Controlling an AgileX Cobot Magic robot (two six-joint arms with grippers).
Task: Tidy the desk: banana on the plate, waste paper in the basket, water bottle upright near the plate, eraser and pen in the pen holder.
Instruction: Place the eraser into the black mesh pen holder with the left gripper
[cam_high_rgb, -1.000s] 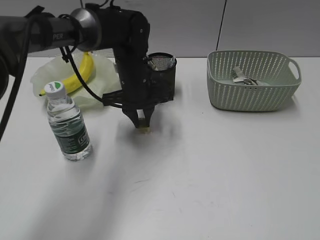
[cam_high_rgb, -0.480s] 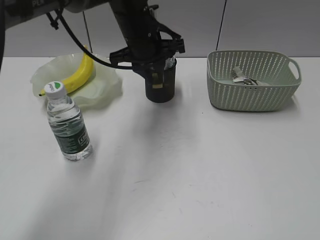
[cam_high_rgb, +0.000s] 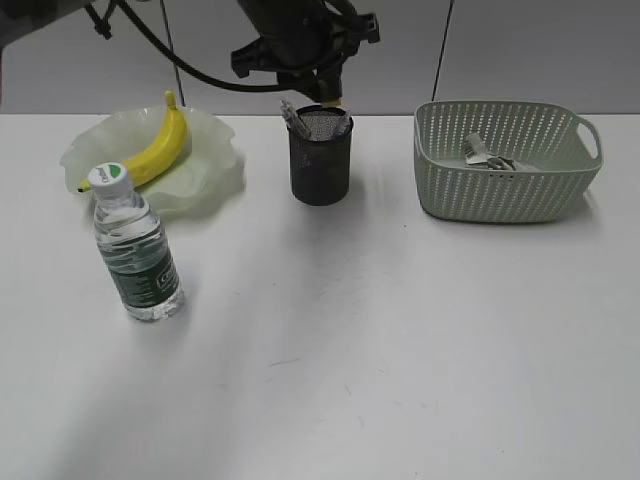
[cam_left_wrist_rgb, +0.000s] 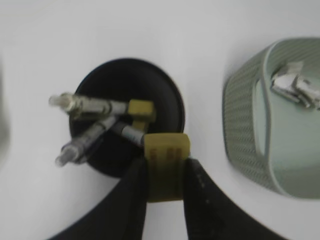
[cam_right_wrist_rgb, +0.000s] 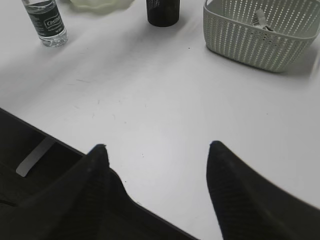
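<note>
My left gripper (cam_left_wrist_rgb: 166, 175) is shut on a yellowish eraser (cam_left_wrist_rgb: 166, 160) and holds it just above the near rim of the black mesh pen holder (cam_left_wrist_rgb: 167, 107). Pens (cam_left_wrist_rgb: 92, 105) and a small yellow piece (cam_left_wrist_rgb: 141, 108) lie inside the holder. In the exterior view the left gripper (cam_high_rgb: 327, 98) hangs over the pen holder (cam_high_rgb: 321, 165). The banana (cam_high_rgb: 165, 145) lies on the green plate (cam_high_rgb: 215, 170). The water bottle (cam_high_rgb: 135, 250) stands upright in front of the plate. The waste paper (cam_high_rgb: 485, 152) lies in the sage basket (cam_high_rgb: 505, 180). My right gripper (cam_right_wrist_rgb: 155, 147) is open and empty.
The right gripper hovers over the desk's front edge, with a dark drop-off (cam_right_wrist_rgb: 35, 150) below it. In the right wrist view the bottle (cam_right_wrist_rgb: 45, 20), the pen holder (cam_right_wrist_rgb: 162, 12) and the basket (cam_right_wrist_rgb: 250, 37) stand far off. The basket (cam_left_wrist_rgb: 250, 130) sits right of the holder.
My left gripper has lifted the eraser off the desk in front of the pen holder and carried it up and back to just above the holder's rim.
</note>
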